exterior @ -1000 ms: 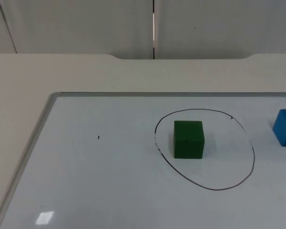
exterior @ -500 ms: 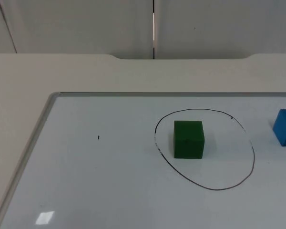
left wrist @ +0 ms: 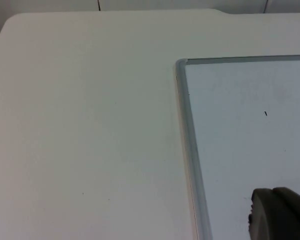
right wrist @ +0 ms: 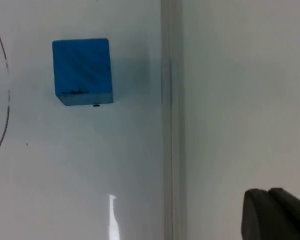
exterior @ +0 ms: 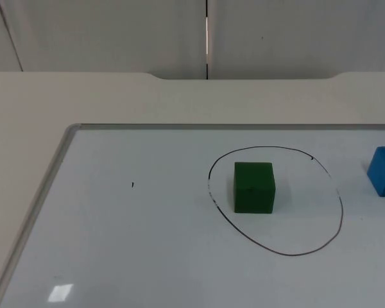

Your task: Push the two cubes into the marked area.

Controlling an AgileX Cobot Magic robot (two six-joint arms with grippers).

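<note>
Green cube already inside drawn ring on whiteboard. Blue cube outside ring, near board's frame. Left gripper, right gripper wait over desk; fingers' state: both shut. Risk: off-centre push probably spins blue cube, misses ring, or overshoot knocks green one out.

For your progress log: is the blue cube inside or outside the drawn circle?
Outside: the blue cube sits right of the circle, clear of its line.

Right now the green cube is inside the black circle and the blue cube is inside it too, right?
Not quite. The green cube is inside the black circle, but the blue cube sits outside it, on the right-arm side, as the top view shows.
</note>
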